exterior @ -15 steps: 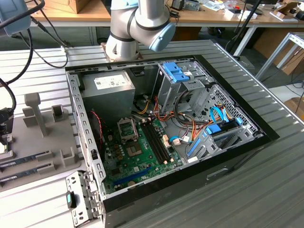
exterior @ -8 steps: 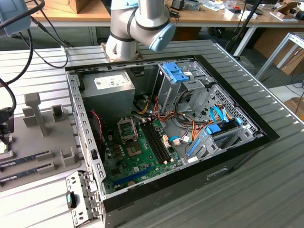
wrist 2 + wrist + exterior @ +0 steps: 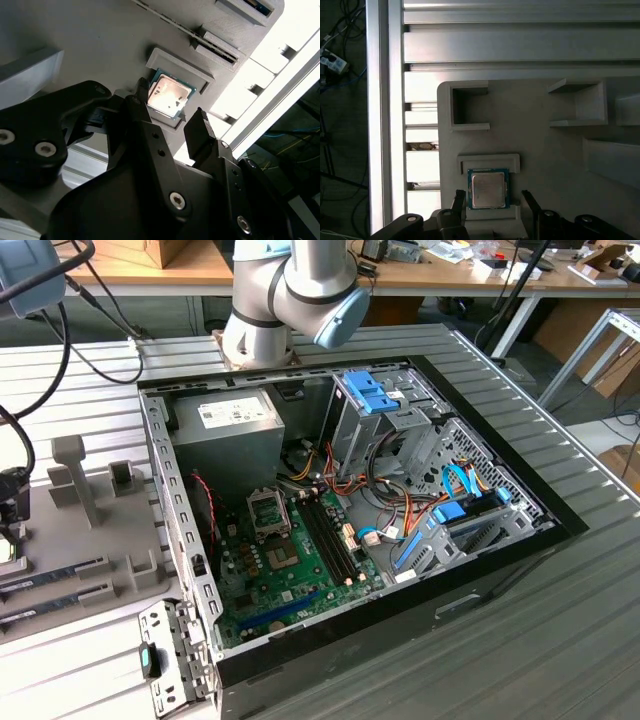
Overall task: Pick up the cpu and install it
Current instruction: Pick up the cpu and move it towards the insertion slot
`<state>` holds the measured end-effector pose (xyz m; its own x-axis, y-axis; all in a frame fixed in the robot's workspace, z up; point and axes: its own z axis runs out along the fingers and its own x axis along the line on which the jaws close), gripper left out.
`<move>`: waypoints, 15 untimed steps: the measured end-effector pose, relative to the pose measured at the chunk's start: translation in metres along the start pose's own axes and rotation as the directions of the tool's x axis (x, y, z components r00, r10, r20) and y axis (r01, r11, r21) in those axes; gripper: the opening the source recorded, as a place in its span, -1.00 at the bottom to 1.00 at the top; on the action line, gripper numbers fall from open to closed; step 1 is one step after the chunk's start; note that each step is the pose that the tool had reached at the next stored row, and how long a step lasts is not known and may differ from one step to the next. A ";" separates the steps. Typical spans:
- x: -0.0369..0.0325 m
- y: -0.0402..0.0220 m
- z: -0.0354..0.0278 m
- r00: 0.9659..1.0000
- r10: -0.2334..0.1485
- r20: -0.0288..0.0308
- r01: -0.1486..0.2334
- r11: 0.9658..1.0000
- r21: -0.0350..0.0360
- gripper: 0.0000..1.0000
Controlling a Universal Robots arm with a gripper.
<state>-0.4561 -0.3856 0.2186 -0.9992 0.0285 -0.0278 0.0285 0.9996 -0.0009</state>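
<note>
The arm point(image 3: 268, 302) has fat silver-grey cylindrical joints w/ a pale blue round end cap point(image 3: 338, 316), & the gripper point(image 3: 171, 102) is matt black throughout, w/ two slim angular fingers point(image 3: 199, 131) on chunky linkage bars point(image 3: 150, 150), each bar pinned by round silver screws point(image 3: 177, 200), some w/ hex sockets.

The cpu point(image 3: 488, 188) point(image 3: 170, 96) shows up in both wrist views: a small flat square with a silver-grey metal top and a thin green-blue board rim all round. In the second wrist view the lid catches the light and glares pale. It's lying flat, metal side up, seated in a shallow square pocket of the grey holder plate point(image 3: 545, 160), not lifted. Calling the side toward my wrist 6 o'clock, the pocket's raised lip point(image 3: 488, 161) runs along 12. My gripper point(image 3: 492, 201) has its fingers spread, flanking the chip around 8 and 4.
</note>
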 end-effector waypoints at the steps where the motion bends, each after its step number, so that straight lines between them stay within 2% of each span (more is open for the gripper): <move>1: 0.0000 0.0000 0.0002 1.000 0.000 0.000 0.000 1.000 0.000 0.11; 11: -0.0004 0.0000 0.0025 1.000 0.000 0.000 0.000 1.000 0.000 0.11; 13: -0.0007 -0.0001 0.0043 1.000 -0.001 0.000 0.001 1.000 0.005 0.11; 14: -0.0008 0.0000 0.0048 1.000 -0.001 0.000 0.001 1.000 0.010 0.11; 15: -0.0009 0.0000 0.0053 1.000 -0.002 0.000 0.002 1.000 0.018 0.11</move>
<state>-0.4550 -0.3856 0.2133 -0.9993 0.0264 -0.0283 0.0269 0.9995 -0.0185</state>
